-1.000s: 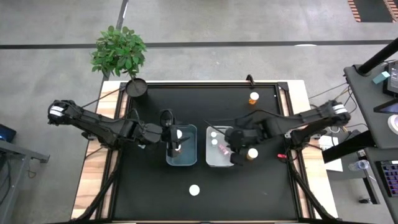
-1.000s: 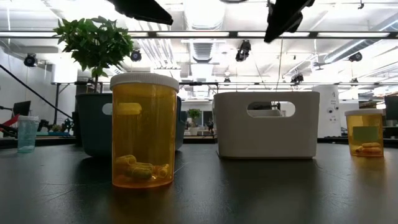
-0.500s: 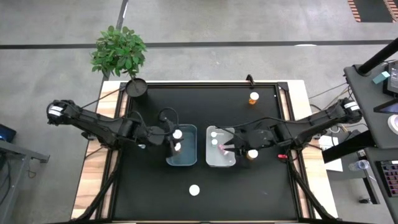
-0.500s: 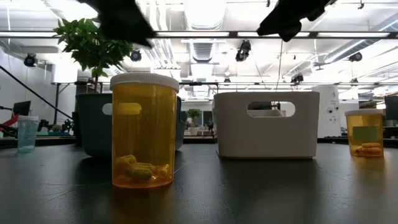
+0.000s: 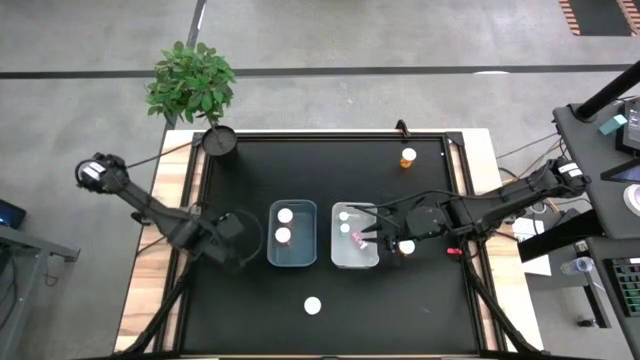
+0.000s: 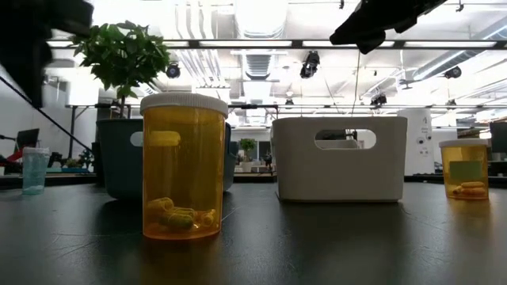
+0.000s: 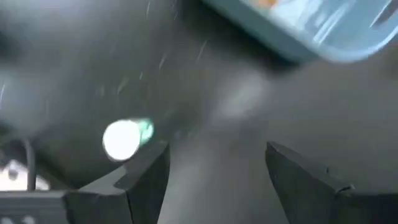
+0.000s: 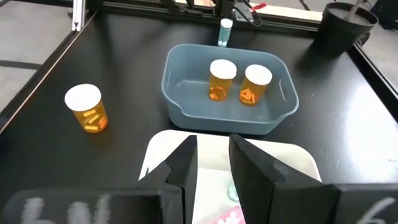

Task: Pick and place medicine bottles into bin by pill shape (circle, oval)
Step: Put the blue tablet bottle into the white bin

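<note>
The blue bin (image 5: pixel 292 250) holds two orange medicine bottles (image 8: pixel 222 79) (image 8: pixel 256 84), standing upright on its floor. The white bin (image 5: pixel 355 258) holds a few small bottles, one of them pink (image 5: pixel 357 240). A tiny teal bottle (image 7: pixel 124 138) stands on the table left of the blue bin. My left gripper (image 7: pixel 217 168) points down near it, open, with only bare table between its fingers. My right gripper (image 8: pixel 212 158) reaches over the white bin; its fingers stand a narrow gap apart with nothing between the tips.
Three more orange bottles stand on the black table (image 5: pixel 330 170): one near the front (image 5: pixel 313 305), one right of the white bin (image 5: pixel 407 246), one far back (image 5: pixel 408 156). A black plant pot (image 5: pixel 220 142) stands at the far left corner.
My left gripper has swung away from above the blue bin toward the table's left and near edges, sinking, rolling and tipping over to point down; it stays open. My right gripper has sunk a little over the white bin and tipped from pointing down to nearer level.
</note>
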Robot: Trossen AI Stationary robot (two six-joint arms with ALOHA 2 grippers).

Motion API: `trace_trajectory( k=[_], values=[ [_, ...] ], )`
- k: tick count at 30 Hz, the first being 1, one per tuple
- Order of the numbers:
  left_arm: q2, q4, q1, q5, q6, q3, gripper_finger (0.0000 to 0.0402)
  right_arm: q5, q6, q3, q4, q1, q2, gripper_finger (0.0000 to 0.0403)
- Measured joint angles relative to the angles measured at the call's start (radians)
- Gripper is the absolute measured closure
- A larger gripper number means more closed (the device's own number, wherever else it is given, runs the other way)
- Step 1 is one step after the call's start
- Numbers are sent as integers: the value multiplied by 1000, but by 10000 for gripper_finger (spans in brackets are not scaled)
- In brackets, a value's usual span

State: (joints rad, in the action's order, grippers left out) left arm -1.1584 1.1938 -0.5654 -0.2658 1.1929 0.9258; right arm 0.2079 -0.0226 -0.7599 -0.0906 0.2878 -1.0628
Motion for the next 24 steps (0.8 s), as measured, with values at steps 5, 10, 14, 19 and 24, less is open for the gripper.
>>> trace_trajectory(
  k=[5,10,14,19,24],
  values=[
    [0,27,-101,-30,158,-58,157,-1,8,12,0,0,1,319],
    [-4,26,-155,-47,221,-141,157,-1,10,19,2,0,0,319],
    [-4,26,-172,-60,294,-207,157,-1,0,29,2,0,0,319],
    [-11,15,-171,-112,356,-232,157,-1,-2,38,4,0,-1,319],
    [-11,17,-171,-153,437,-238,157,0,5,39,7,0,-1,319]
  ],
)
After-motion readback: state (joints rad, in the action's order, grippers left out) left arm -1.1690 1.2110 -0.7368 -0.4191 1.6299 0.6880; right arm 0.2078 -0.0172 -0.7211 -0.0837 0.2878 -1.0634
